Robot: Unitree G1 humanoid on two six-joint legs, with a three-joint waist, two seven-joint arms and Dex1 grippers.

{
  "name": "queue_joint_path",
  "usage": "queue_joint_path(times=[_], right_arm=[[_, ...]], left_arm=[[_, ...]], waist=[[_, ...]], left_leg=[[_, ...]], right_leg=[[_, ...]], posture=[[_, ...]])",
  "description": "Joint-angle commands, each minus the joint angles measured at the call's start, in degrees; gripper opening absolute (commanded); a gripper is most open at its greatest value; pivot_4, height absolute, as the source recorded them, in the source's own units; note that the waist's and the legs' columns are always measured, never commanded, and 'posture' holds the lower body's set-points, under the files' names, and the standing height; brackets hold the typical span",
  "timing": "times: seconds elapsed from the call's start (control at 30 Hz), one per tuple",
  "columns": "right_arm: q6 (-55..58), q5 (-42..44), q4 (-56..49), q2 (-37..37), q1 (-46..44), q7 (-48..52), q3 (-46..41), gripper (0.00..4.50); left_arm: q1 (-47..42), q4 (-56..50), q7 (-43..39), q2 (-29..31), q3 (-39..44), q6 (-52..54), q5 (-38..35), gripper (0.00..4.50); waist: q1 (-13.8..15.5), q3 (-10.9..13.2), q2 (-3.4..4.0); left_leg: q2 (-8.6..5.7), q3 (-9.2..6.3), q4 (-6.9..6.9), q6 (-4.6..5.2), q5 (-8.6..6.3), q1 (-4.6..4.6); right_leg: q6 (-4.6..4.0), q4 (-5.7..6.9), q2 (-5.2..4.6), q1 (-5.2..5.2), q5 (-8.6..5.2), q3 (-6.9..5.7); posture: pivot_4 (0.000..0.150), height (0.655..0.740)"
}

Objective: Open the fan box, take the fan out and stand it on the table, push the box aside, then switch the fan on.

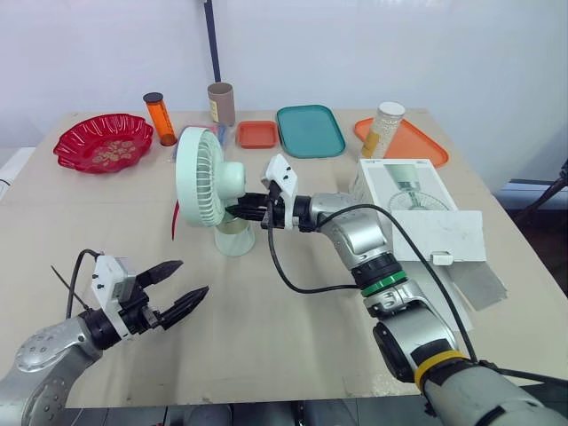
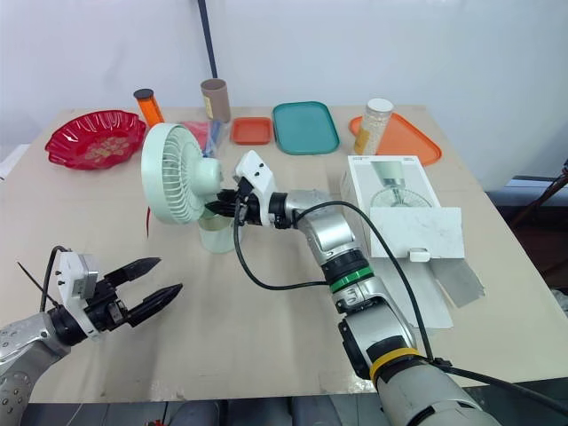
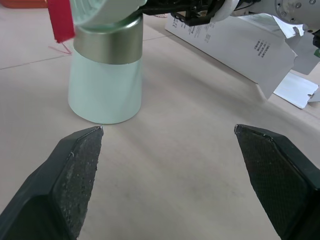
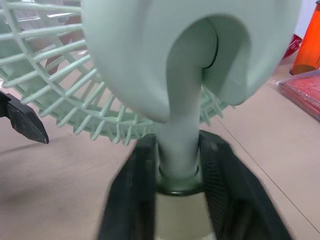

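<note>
Standing upright on the tabletop [image 1: 293, 346], the mint plastic fan [image 1: 206, 182] with its round ribbed grille has its neck clamped by the right claw [image 1: 240, 210]. The left claw [image 1: 189, 279] gapes open. The white cardboard box [image 1: 410, 197] lies flap-open to the right; a scalloped red bowl [image 1: 102, 142] sits far left.

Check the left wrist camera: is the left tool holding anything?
No: the left tool is open, its two black fingers spread apart above the tan wooden table, short of the pale green plastic fan.
</note>
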Motion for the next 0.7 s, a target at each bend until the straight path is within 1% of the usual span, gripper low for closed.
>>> queue_joint_path(times=[0.03,0.13,0.17,0.43,0.5,0.7], right_arm=[[0.12,-0.14,-1.85,0.35,-0.01,0.39,0.11,2.75],[0.1,-0.41,-1.95,0.17,0.08,0.03,0.09,3.96],[0.15,-0.38,-2.22,0.05,0.16,0.11,0.04,4.44],[2.09,0.65,-8.37,-3.68,2.88,1.63,-0.55,4.44],[3.64,1.36,-11.67,-5.39,4.3,2.19,-0.92,4.44],[11.4,5.22,-27.35,-12.78,11.6,2.36,-3.35,4.44]], left_arm=[[-0.53,-1.15,0.07,0.04,0.12,-1.41,0.37,4.5],[-0.76,-0.96,-0.04,-0.14,-0.22,-1.52,0.55,4.5],[-0.81,-0.89,-0.04,-0.17,-0.36,-1.6,0.63,4.5],[-1.99,0.14,-0.47,-0.19,-0.99,-2.0,0.97,4.5],[-2.38,0.44,-0.66,-0.09,-0.97,-2.02,1.0,4.5],[-3.78,1.55,-1.48,0.68,0.29,-2.04,0.41,4.5]], waist=[[-0.03,0.0,0.0],[-0.05,0.0,0.0],[-0.05,0.0,0.0],[-0.04,0.0,0.0],[-0.03,0.0,0.0],[0.18,0.0,-0.01]], left_leg=[[0.0,0.0,0.0,0.0,0.0,0.0],[0.0,0.0,0.0,0.0,0.0,0.0],[0.0,0.0,0.0,-0.01,0.0,0.0],[0.0,0.0,0.0,-0.01,0.0,0.0],[0.0,-0.01,0.0,0.0,0.0,0.0],[-0.01,-0.01,0.0,0.0,0.0,-0.02]], right_leg=[[0.0,0.0,0.0,0.0,0.0,0.0],[0.0,0.01,0.0,0.0,0.0,0.0],[0.0,0.01,0.0,0.01,0.0,0.0],[0.0,0.01,-0.01,0.01,0.0,0.0],[0.0,0.01,0.0,0.01,0.0,0.0],[0.02,0.0,-0.02,0.01,-0.01,0.0]], posture=[[0.15,0.74],[0.15,0.74],[0.15,0.74],[0.15,0.74],[0.15,0.74],[0.15,0.74]])
